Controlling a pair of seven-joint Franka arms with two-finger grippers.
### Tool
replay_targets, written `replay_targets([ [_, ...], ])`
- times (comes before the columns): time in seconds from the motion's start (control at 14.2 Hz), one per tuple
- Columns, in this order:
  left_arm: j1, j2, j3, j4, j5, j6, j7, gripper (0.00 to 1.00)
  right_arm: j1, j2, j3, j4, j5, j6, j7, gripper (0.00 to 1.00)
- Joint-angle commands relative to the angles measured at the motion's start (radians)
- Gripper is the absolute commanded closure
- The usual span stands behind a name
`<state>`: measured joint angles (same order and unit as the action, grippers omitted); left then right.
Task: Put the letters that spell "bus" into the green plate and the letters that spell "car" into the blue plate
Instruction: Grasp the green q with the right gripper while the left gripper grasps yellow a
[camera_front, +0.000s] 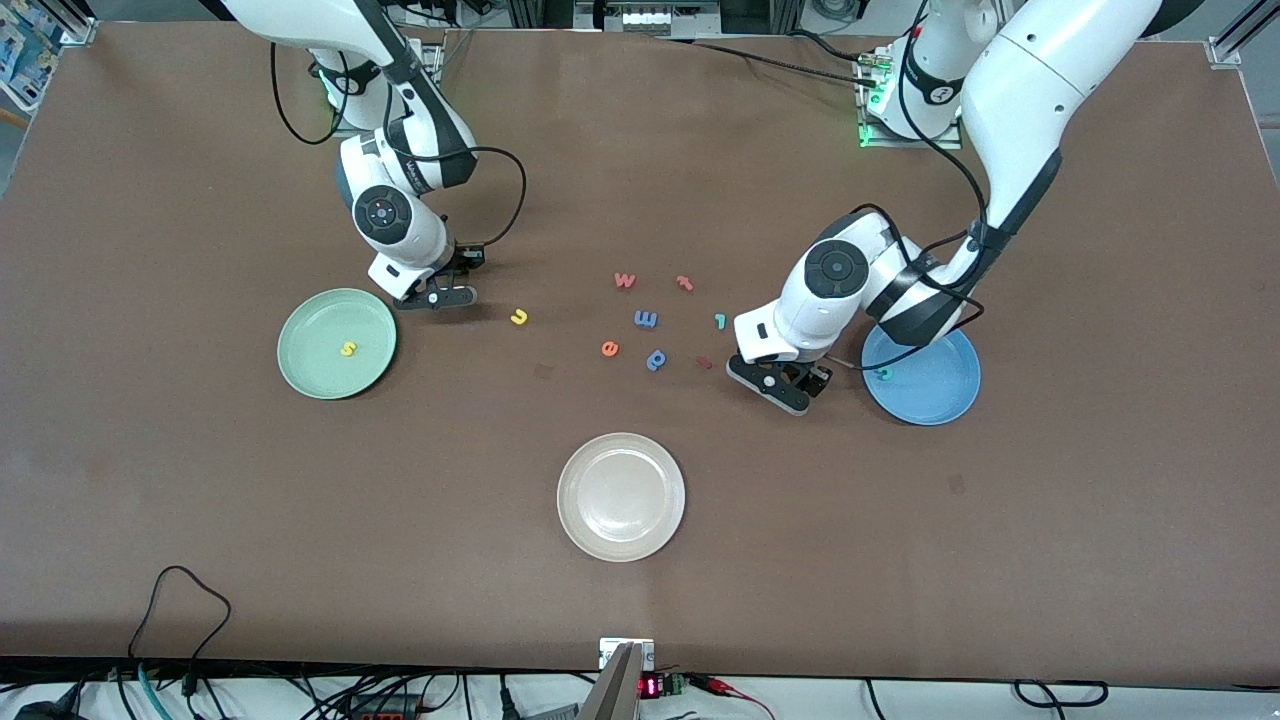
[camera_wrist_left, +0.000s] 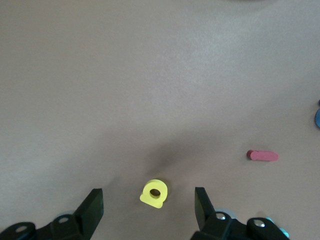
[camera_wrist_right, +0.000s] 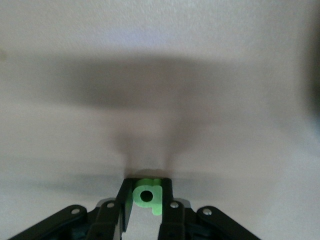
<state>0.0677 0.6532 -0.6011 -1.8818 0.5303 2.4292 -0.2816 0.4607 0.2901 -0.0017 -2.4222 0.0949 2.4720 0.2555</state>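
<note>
Right hand (camera_wrist_right: 146, 212) clamped around half-hidden green "b" (camera_wrist_right: 148, 196).

Three plates (camera_front: 320, 372), twelve toy letters (camera_front: 518, 317)

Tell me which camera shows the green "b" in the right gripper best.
The right wrist view: the green "b" sits clamped between the right gripper fingers. The front view hides it under that gripper, beside the green plate; the left wrist view misses it.

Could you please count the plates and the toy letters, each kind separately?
Plates: 3 (green plate, blue plate, cream plate)
Toy letters: 12 (yellow s, yellow u, yellow a, teal c, teal r, green b, red w, red t, red bar, blue m, blue p, orange e)
Total: 15
</note>
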Motion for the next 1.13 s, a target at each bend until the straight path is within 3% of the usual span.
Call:
replay_targets([
  [0.0,0.000,0.025,0.001,0.004,0.030,0.001,-0.025,0.18,-0.025,-0.037,-0.027,0.043,0.008,0.002,-0.010,0.95],
  [0.28,-0.002,0.051,0.011,0.006,0.066,0.007,-0.027,0.18,-0.125,-0.028,-0.101,0.153,-0.007,-0.033,-0.165,0.95],
  [0.56,-0.025,0.077,0.018,0.007,0.106,0.008,-0.067,0.19,-0.256,0.015,-0.104,0.287,-0.011,-0.166,-0.355,0.95],
  [0.77,-0.029,0.095,0.027,0.016,0.184,0.016,-0.111,0.22,-0.309,0.067,-0.104,0.291,-0.012,-0.162,-0.404,0.93],
  [0.84,-0.029,0.098,0.027,0.015,0.185,0.031,-0.111,0.25,-0.315,0.086,-0.104,0.293,-0.017,-0.154,-0.409,0.83],
  [0.91,-0.029,0.100,0.029,0.015,0.185,0.039,-0.111,0.31,-0.317,0.095,-0.104,0.293,-0.021,-0.145,-0.407,0.56],
  [0.99,-0.029,0.101,0.029,0.015,0.185,0.039,-0.111,0.38,-0.323,0.099,-0.104,0.293,-0.021,-0.139,-0.404,0.01],
  [1.06,-0.026,0.100,0.027,0.015,0.185,0.039,-0.113,0.51,-0.324,0.098,-0.103,0.305,-0.021,-0.143,-0.400,0.00],
])
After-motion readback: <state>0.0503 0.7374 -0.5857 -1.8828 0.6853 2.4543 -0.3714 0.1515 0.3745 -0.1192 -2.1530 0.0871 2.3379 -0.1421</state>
